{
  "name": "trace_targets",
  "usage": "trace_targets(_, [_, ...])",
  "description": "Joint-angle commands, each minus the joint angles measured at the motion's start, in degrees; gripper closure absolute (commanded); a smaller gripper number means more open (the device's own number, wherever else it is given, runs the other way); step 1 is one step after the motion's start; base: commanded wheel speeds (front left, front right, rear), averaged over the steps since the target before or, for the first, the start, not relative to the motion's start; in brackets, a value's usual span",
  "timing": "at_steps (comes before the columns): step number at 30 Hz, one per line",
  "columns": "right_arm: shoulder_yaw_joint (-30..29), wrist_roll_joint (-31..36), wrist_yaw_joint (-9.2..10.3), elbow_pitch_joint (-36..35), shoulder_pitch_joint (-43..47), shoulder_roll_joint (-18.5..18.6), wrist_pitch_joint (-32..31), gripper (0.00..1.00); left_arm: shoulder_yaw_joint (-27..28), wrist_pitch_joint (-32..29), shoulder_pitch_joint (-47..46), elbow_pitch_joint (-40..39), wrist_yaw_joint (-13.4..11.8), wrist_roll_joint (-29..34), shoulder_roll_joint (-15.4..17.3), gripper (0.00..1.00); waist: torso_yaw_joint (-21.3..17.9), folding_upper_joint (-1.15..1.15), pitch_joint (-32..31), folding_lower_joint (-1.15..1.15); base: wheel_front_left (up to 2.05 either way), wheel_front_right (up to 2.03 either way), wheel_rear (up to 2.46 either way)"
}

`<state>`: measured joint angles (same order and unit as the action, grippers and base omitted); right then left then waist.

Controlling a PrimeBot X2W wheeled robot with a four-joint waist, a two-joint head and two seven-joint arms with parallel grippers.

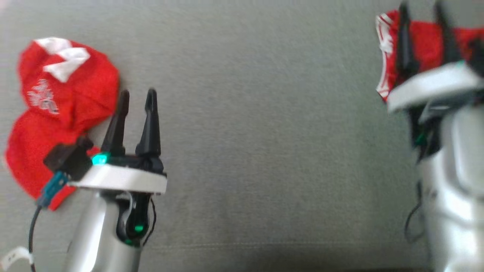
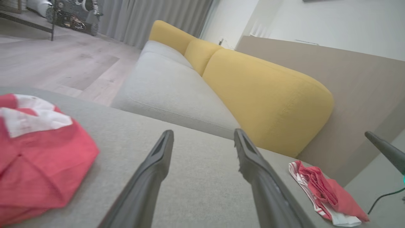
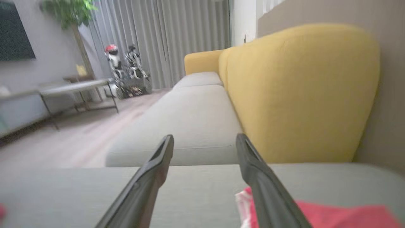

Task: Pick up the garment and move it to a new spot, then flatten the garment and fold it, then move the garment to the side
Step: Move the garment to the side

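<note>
- Inspection of my right claw [image 1: 421, 7]: its two dark fingers are standing wide apart and gripping nothing, and grey fabric is showing in the gap in the right wrist view
- Red garment with white striped trim [image 1: 425, 41] is lying bunched on the grey cushion [image 1: 264, 151] at the far right, below my right fingers; the picture is too blurred for me to tell whether they are touching it
- My left claw [image 1: 138, 92] is likewise gaping and holding nothing, with its fingers pointing out over bare cushion
- Second red garment [image 1: 64, 113], bearing white patches and white lettering, is lying crumpled just beside my left claw, on its outer side
- The two garments are lying well apart, with bare cushion between them
- Yellow backrest [image 2: 269, 104] is rising beyond the cushion edge in both wrist views
</note>
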<state>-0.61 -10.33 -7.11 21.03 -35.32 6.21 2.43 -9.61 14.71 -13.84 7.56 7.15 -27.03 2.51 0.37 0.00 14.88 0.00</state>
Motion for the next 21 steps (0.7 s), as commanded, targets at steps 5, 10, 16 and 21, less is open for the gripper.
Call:
trace_targets(5, [1.56, -3.98, -0.37, -6.65, 11.07, -2.46, 4.78, 0.0, 2.71, 0.29, 3.21, -0.68, 0.34, -1.52, 0.39, 0.0, 5.46, 0.0, -6.26, 0.0, 0.0, 0.0, 0.0])
trace_targets(10, [0.22, -5.96, -0.37, -7.65, 19.4, -3.23, 8.37, 0.0, 3.22, 0.29, 6.95, 0.53, 0.34, -2.01, 0.38, 0.0, 6.55, 0.0, -9.36, 0.0, 0.0, 0.0, 0.0])
trace_targets(16, [0.99, -4.71, -0.37, -8.22, 25.11, -3.31, 11.0, 0.0, 3.12, 0.29, 10.53, 0.28, 0.34, -2.2, 0.38, 0.0, 6.53, 0.0, -11.42, 0.0, 0.0, 0.0, 0.0])
trace_targets(21, [1.45, -4.41, -0.37, -8.86, 27.88, -3.32, 12.07, 0.0, 3.59, 0.29, 12.2, -0.47, 0.34, -1.56, 0.37, 0.0, 6.37, 0.0, -12.23, 0.0, 0.0, 0.0, 0.0])
